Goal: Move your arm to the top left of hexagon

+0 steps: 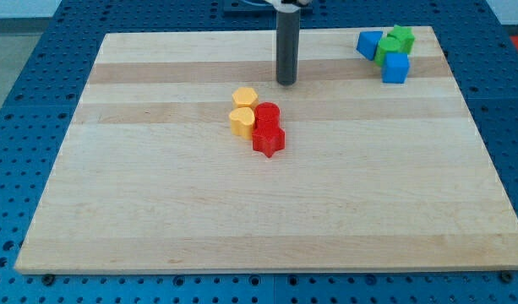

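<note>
A yellow hexagon block (245,98) lies near the board's middle, toward the view's top. My tip (286,83) rests on the board up and to the right of the hexagon, a short gap away. Just below the hexagon lies a second yellow block (241,121), rounded in shape. A red cylinder (268,115) and a red star (268,139) sit right of the yellow blocks, touching them.
At the view's top right, a cluster of blocks: a blue triangle-like block (369,43), a green star (401,37), a green block (387,48) and a blue cube (395,67). The wooden board (157,211) lies on a blue pegboard table.
</note>
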`<state>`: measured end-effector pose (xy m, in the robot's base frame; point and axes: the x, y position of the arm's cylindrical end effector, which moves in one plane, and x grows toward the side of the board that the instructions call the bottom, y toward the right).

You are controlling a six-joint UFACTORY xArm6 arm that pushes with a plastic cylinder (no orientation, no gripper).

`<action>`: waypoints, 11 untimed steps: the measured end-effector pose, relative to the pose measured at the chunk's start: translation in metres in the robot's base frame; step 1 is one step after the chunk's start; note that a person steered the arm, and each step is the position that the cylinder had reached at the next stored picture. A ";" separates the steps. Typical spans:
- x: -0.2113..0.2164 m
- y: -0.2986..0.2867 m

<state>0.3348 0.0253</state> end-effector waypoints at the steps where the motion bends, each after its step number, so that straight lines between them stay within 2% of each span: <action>1: 0.006 0.000; 3: 0.027 -0.003; 8: 0.023 -0.003; 9: -0.010 -0.012; 11: -0.021 -0.021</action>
<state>0.3139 0.0046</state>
